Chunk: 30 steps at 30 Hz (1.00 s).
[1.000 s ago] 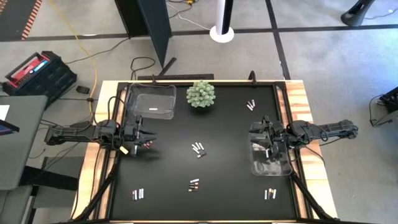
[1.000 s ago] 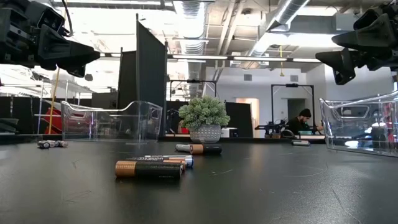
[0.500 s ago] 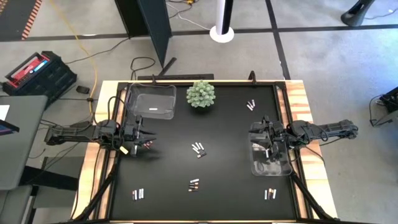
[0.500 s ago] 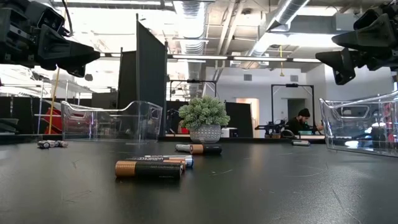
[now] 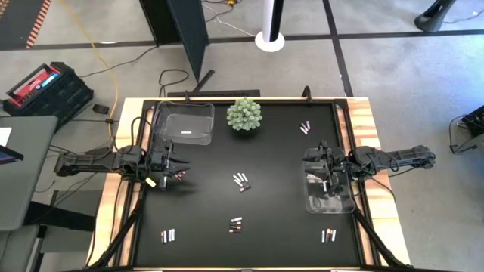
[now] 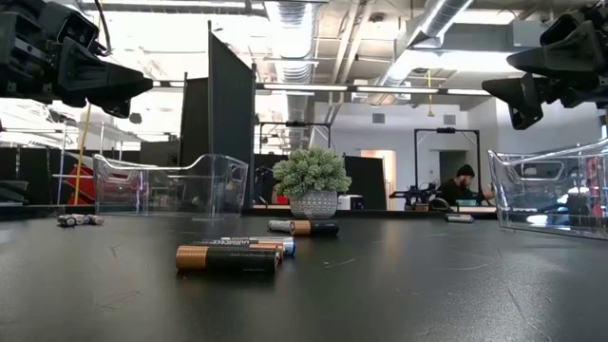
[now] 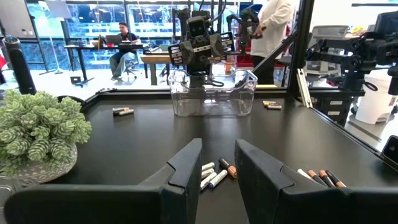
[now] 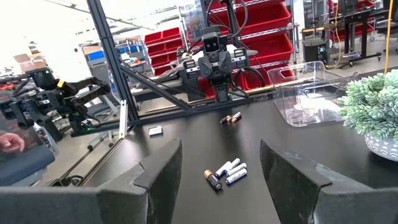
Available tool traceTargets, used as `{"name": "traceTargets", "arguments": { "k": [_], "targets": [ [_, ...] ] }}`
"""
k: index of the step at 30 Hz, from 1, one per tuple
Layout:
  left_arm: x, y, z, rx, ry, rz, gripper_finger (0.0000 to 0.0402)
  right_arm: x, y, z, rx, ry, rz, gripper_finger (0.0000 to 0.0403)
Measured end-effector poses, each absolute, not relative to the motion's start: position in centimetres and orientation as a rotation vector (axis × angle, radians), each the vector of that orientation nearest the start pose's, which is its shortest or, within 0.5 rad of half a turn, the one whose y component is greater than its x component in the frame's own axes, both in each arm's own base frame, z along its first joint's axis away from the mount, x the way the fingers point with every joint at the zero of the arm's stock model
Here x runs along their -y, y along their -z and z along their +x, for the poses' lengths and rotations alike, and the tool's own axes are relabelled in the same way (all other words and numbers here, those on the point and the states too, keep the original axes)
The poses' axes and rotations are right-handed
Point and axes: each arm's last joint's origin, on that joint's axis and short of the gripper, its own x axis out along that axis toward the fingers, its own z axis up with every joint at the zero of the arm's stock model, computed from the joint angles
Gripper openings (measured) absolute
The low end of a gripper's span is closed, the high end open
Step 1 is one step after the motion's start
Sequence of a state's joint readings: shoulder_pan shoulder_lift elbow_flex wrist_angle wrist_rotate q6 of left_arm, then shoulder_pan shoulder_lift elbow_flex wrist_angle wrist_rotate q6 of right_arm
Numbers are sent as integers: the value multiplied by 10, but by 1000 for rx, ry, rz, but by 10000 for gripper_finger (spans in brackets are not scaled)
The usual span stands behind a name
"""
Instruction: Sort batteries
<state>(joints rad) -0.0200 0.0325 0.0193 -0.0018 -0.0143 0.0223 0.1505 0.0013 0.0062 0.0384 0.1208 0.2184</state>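
Small batteries lie in loose clusters on the black table: a middle cluster [image 5: 241, 181] [image 7: 214, 174] [image 8: 225, 171], a near-middle one [image 5: 236, 224] [image 6: 228, 258], two near the front edge [image 5: 168, 236] [image 5: 328, 236], and one far right [image 5: 305, 127]. A few more batteries [image 5: 180, 174] lie just below my left gripper [image 5: 178, 162] [image 7: 217, 152], which hovers open at the table's left side and points toward the middle. My right gripper [image 5: 313, 166] [image 8: 221, 152] is open too, raised over the right clear bin [image 5: 330, 189], facing the left arm.
A second clear bin [image 5: 184, 123] [image 6: 171, 185] stands at the far left. A green spiky plant in a pot [image 5: 244, 115] [image 6: 313, 180] sits at the far middle. Wooden rails [image 5: 121, 196] border the black mat. People show in the room beyond the table.
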Motion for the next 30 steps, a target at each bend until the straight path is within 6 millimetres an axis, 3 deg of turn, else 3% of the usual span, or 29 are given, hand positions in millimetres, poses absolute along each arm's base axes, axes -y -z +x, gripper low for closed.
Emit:
{"name": "traceTargets", "arguments": {
  "k": [20,26,30],
  "targets": [
    [0,-169,99,-3,-42,37,92,-11,-169,97,39,-34,224,235],
    [-6,-173,98,81,-239,-271,92,-11,-169,97,39,-34,224,235],
    [-7,-174,97,116,-265,-435,92,-11,-169,97,39,-34,224,235]
  ]
}}
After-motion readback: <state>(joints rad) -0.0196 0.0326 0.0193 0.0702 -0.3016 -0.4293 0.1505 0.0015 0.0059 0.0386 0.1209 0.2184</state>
